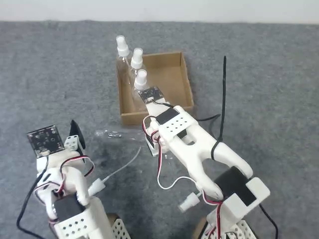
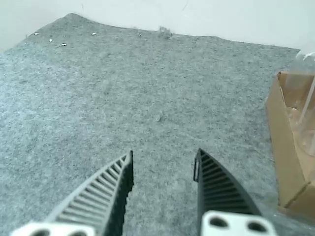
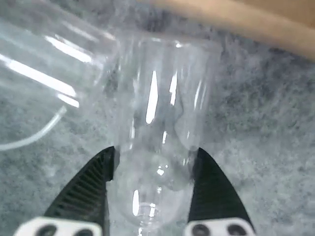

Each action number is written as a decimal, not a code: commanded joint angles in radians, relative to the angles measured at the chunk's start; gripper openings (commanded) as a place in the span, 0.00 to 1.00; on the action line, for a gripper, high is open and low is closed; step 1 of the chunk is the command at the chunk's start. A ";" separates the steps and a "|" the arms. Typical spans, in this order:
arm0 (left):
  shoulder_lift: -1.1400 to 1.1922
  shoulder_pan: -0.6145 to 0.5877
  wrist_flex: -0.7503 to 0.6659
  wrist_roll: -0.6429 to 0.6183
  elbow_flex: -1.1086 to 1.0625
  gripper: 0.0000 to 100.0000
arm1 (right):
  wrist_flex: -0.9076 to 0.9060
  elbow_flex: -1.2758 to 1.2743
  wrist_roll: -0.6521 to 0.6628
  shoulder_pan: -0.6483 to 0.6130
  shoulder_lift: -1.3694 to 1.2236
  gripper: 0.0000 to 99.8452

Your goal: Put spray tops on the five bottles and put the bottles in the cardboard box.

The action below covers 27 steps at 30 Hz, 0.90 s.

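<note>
right end effector, arm stretched forward, clamps a clear bottle; left end effector parted over carpet.

A coarse grey felt-like carpet covers the whole surface in the high view, running out to 12 o'clock, where its straight edge meets a plain white wall, with a few tiny white specks lying near that edge under soft, even light.

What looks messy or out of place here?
A loose spray top and a second spray top lie on the carpet, tubes trailing. A capless bottle lies on its side by the cardboard box. The right claw grips another bottle.
</note>
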State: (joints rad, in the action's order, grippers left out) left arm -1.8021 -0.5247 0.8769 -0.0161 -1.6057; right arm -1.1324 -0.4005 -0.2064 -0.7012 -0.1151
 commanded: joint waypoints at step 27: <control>0.002 0.000 -0.032 -0.006 0.004 0.19 | -0.453 0.060 -0.433 0.027 0.573 0.01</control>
State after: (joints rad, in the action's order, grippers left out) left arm -1.8021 -0.5247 0.8769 -0.0161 -1.6057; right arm -1.5328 -0.4005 -0.5930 -0.7043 0.3897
